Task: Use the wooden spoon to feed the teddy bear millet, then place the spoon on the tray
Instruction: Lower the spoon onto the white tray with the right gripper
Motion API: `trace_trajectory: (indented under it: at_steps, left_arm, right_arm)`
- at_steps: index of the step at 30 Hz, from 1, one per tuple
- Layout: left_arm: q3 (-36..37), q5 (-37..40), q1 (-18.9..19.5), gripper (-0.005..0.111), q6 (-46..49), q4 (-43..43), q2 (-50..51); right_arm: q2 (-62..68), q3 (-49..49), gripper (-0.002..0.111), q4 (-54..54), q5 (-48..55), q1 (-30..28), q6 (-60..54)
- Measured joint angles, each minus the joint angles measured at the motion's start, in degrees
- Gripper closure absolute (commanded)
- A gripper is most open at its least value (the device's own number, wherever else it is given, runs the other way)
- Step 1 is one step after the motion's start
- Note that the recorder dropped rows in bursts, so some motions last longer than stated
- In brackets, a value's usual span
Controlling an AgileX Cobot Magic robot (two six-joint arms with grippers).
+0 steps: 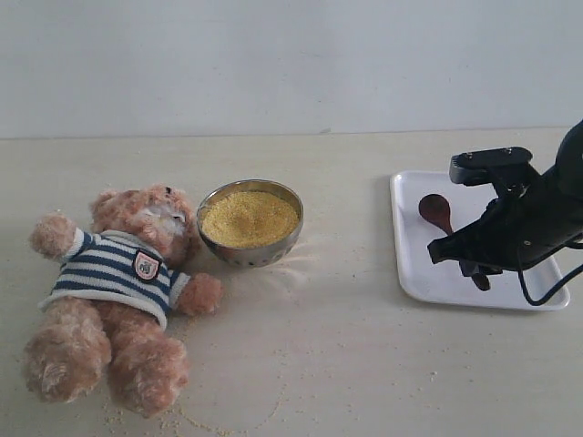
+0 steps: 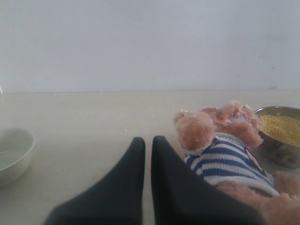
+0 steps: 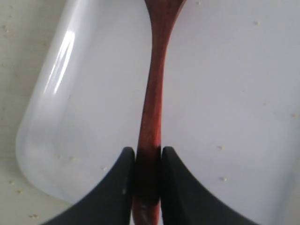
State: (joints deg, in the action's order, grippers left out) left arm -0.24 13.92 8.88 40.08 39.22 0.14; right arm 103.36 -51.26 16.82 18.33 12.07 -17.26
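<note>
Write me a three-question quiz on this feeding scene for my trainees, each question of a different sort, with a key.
1. True or false: the right gripper grips the spoon by its handle.
2. The bear wears a shirt that is: A striped; B plain red; C dotted.
3. Fill in: the millet fills a steel ___.
Key: 1 true; 2 A; 3 bowl.

The right gripper (image 1: 471, 266) covered most of the handle of the wooden spoon (image 1: 435, 211); the right wrist view's edge cropped its bowl.
</note>
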Motion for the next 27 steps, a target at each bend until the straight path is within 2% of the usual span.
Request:
trace_trajectory:
  at_steps: [27]
  left_arm:
    - [0.00,-0.23,0.00,0.102,0.10,0.00,0.00]
  right_arm:
    - [1.93,0.00,0.108,-0.73,-2.89,0.00,0.88]
